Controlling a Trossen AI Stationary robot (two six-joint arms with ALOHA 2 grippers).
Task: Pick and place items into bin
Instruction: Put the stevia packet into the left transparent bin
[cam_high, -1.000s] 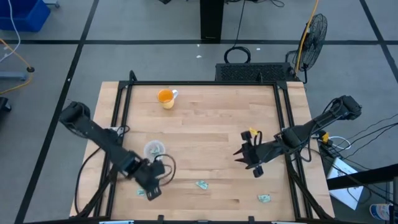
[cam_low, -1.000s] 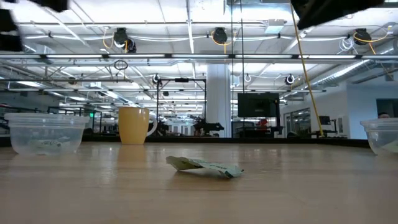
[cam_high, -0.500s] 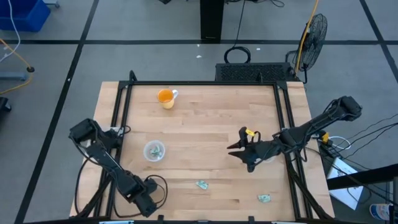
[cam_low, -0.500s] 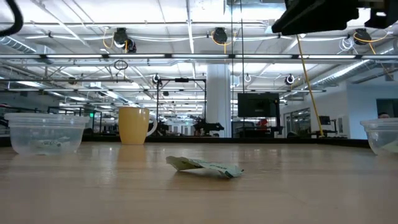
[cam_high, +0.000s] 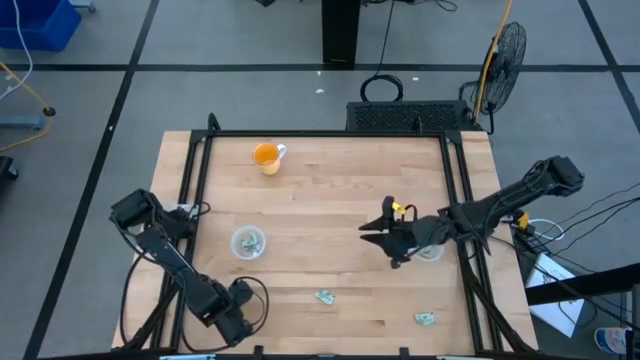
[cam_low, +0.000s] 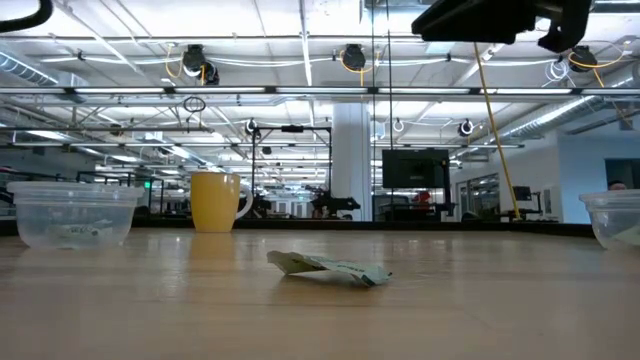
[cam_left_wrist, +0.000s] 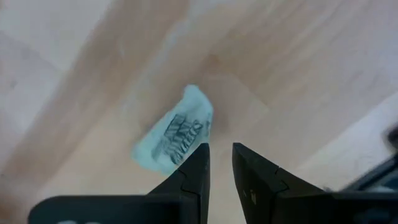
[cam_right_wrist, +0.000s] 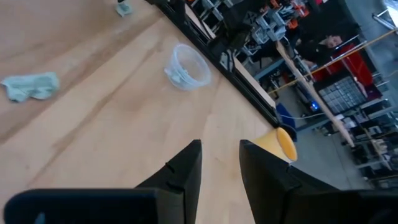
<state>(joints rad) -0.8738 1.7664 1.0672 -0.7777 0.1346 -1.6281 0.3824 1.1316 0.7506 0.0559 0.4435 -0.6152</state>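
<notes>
Three green-and-white packets lie flat on the wood: one mid-table near the front (cam_high: 325, 296), also in the low view (cam_low: 330, 268); one at the near right (cam_high: 426, 319); and one below my left gripper (cam_left_wrist: 173, 138). More packets sit in the clear cup (cam_high: 248, 242). My left gripper (cam_high: 232, 318) is at the near-left corner, open by a narrow gap (cam_left_wrist: 221, 163), with one fingertip over that packet's edge. My right gripper (cam_high: 385, 240) hangs right of centre, open by a narrow gap (cam_right_wrist: 221, 158) and holding nothing. My left gripper points down at the packet's edge (cam_left_wrist: 186, 152). One fingertip (cam_left_wrist: 200, 163) overlaps that edge in the wrist view, but I cannot tell whether it touches. The packet lies flat on the table.
An orange mug (cam_high: 266, 157) stands far left. A second clear cup (cam_high: 430, 250) stands beside my right arm and shows at the low view's right edge (cam_low: 615, 218). A black frame rail (cam_high: 196, 200) borders the table. Bare wood lies between the cups.
My left gripper has moved from beside the clear cup toward the table's near-left corner and now stands over a packet. My right gripper has moved toward the table's left, away from the right-hand cup. No packet has moved.
</notes>
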